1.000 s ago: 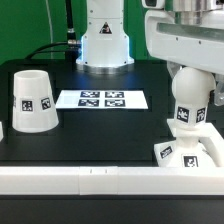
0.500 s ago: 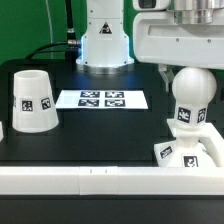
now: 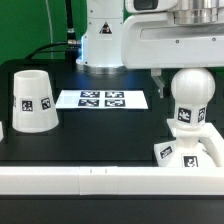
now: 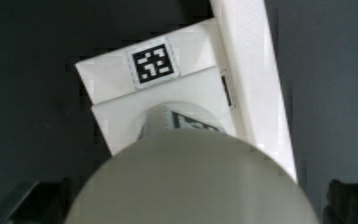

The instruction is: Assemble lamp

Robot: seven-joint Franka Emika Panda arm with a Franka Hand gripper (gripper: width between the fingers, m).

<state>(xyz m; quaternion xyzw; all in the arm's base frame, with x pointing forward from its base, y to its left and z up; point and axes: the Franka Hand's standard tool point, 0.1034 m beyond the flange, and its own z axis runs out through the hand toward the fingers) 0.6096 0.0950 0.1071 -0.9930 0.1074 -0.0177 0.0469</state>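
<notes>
The bulb (image 3: pixel 190 98) stands upright on the stepped base (image 3: pixel 207 150), just beside the border wall (image 3: pixel 100 180) at the exterior view's right. The gripper (image 4: pixel 197 198) hovers over the bulb's round head, jaws spread, with its fingertips (image 4: pixel 48 200) clear of the plastic on either side. The bulb is probably light, rigid and smooth (a domed head gives little flat to pinch), so the tagged neck looks the safer hold. The shade (image 3: pixel 33 100) stands well apart, at the exterior view's left.
</notes>
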